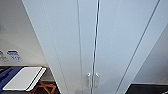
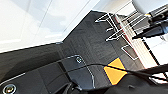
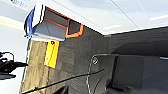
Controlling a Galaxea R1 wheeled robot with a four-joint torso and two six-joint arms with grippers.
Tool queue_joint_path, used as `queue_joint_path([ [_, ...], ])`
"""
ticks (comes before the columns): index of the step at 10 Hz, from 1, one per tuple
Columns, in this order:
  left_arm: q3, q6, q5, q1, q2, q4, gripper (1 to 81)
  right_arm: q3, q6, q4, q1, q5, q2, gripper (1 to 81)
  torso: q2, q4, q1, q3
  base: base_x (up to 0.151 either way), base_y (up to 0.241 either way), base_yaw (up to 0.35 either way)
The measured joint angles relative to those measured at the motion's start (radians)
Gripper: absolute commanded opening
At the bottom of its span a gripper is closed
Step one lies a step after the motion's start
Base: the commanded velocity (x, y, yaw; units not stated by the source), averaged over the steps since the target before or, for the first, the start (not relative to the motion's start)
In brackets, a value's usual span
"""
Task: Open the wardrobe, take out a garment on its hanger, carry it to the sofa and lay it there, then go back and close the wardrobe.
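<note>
The wardrobe (image 1: 75, 45) stands right in front of me in the head view, tall and white. Both of its flat doors are shut, with a thin dark seam between them. Its two small white handles (image 1: 89, 80) (image 1: 97, 79) sit side by side low in that view. The wardrobe's white foot (image 2: 37, 22) meets the dark carpet in the left wrist view, and its lower front (image 3: 100, 12) shows in the right wrist view. The garment, the hanger and the sofa are hidden from me.
A white-topped table on orange legs (image 1: 25, 78) (image 3: 50, 25) stands left of the wardrobe, with something dark blue (image 1: 6, 75) beside it. Dark carpet carries an orange patch (image 2: 114, 72) (image 3: 52, 53). White wire frames (image 2: 112, 27) stand on the floor to one side.
</note>
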Motion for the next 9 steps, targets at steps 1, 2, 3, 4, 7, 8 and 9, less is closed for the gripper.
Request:
queue_joint_path([
  [1, 0.032, 0.0, -0.009, -0.036, -0.031, 0.038, 81.1, 0.04, 0.0, -0.004, 0.027, -0.001, -0.027, 81.1, 0.0, 0.0, 0.0, 0.0, 0.0, 0.0, 0.0],
  [2, 0.056, -0.001, -0.011, -0.076, -0.057, 0.054, 81.1, 0.079, 0.0, -0.008, 0.056, -0.005, -0.059, 81.1, 0.0, 0.0, 0.0, 0.0, 0.0, 0.0, 0.0],
  [3, 0.073, -0.001, -0.012, -0.108, -0.074, 0.059, 81.1, 0.116, -0.001, -0.012, 0.088, -0.006, -0.094, 81.1, 0.0, 0.0, 0.0, 0.0, 0.0, 0.0, 0.0],
  [4, 0.092, -0.001, -0.008, -0.137, -0.087, 0.063, 81.1, 0.14, -0.001, -0.013, 0.118, -0.008, -0.118, 81.1, 0.0, 0.0, 0.0, -0.001, 0.0, 0.0, 0.0],
  [7, 0.15, -0.004, -0.001, -0.243, -0.121, 0.063, 81.1, 0.209, 0.0, -0.015, 0.237, -0.036, -0.141, 81.1, 0.001, 0.0, 0.001, -0.001, 0.0, 0.0, 0.0],
  [8, 0.167, -0.004, 0.006, -0.277, -0.132, 0.063, 81.1, 0.219, 0.001, -0.015, 0.274, -0.051, -0.145, 81.1, 0.001, 0.0, 0.001, -0.001, 0.0, 0.0, 0.0],
  [9, 0.187, -0.004, 0.013, -0.319, -0.14, 0.063, 81.1, 0.228, 0.001, -0.015, 0.313, -0.067, -0.153, 81.1, 0.001, 0.0, 0.002, -0.001, 0.0, 0.0, 0.0],
])
